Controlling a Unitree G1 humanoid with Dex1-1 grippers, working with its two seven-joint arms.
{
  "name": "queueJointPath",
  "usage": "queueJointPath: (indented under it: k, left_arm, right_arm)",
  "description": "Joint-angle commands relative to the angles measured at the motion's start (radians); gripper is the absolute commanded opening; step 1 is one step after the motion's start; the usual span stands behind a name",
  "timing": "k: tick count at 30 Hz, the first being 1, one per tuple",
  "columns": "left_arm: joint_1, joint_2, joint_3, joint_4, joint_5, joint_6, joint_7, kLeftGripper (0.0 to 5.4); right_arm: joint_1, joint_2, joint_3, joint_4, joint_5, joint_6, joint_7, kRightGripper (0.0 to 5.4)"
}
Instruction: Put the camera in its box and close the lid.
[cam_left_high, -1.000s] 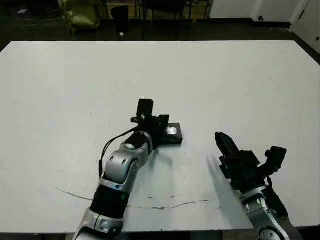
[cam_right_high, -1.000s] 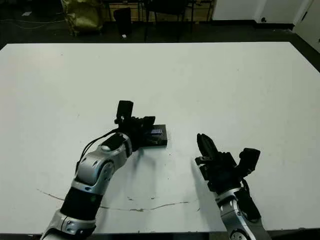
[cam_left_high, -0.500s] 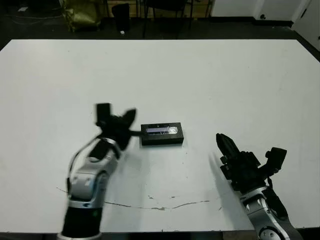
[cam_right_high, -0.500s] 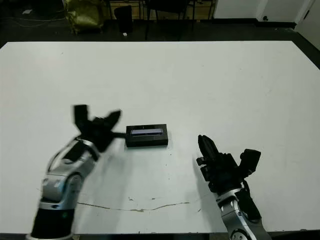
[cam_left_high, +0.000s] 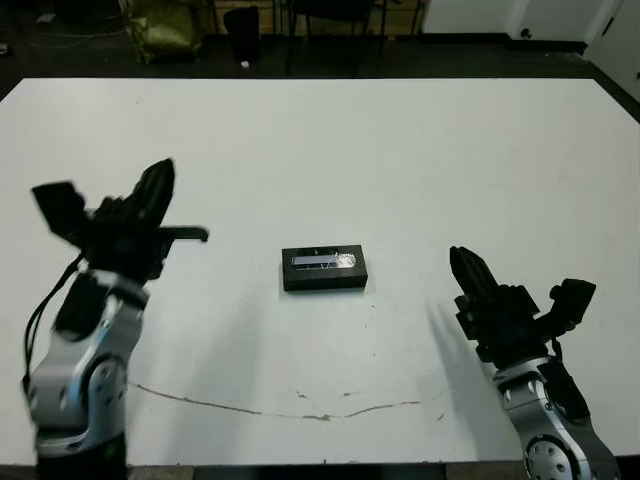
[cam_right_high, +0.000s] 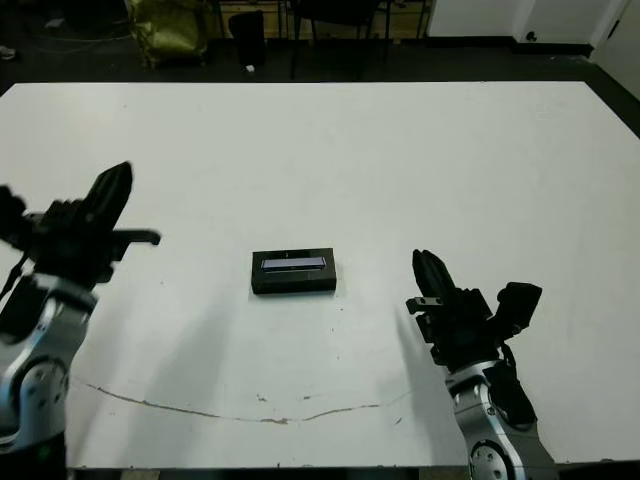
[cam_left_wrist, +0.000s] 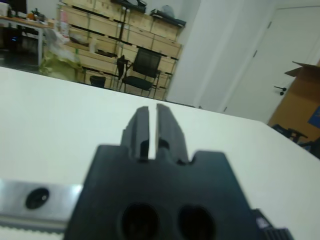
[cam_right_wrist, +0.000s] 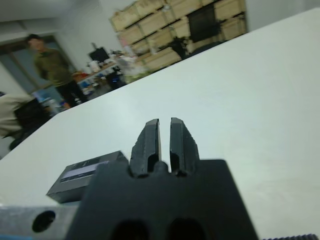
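From the head views, the box (cam_left_high: 324, 270) sits near the middle of the white table (cam_left_high: 400, 150) with the lid (cam_right_high: 293, 264) already seated on it, pale stripe facing up. No separate camera lies on the table, so it is most likely inside, though that cannot be seen. By this reading the task is at its end: packing and closing look done, and what remains is at most a check that the lid sits flush, which calls for a light press from above and nothing more.

The left gripper (cam_left_high: 155, 190) is raised well to the left of the box, clear of it and of the table. The right gripper (cam_right_high: 432, 275) hovers low on the other side, also apart from the box, fingers pointing up the table.

In the left wrist view, the left gripper's two fingers (cam_left_wrist: 140, 131) stand nearly together, a thin slit between them, with nothing held; beyond them is bare table and a room with shelves and a chair (the box is out of this view).

In the right wrist view, the right gripper's fingers (cam_right_wrist: 149, 142) are likewise almost closed on nothing. The box shows off to one side of them, striped lid on top, untouched. Two people are visible past the table's far edge
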Motion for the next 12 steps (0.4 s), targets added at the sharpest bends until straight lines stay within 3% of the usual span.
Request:
queueJointPath:
  k: [1,5,12]
  left_arm:
    - [0.091,-0.034,-0.004,0.032,0.018,-0.062,0.014,0.01]
    - [0.152,-0.072,-0.040,0.074,0.038,-0.144,0.010,0.01]
    - [0.167,-0.081,-0.104,0.078,0.094,-0.174,0.050,0.01]
  right_arm:
    - [0.007,-0.021,-0.004,-0.012,-0.057,0.024,-0.048,0.00]
    - [-0.004,-0.018,0.003,-0.026,-0.118,0.036,-0.094,0.00]
    - [-0.015,-0.008,0.002,-0.021,-0.116,0.051,-0.109,0.00]
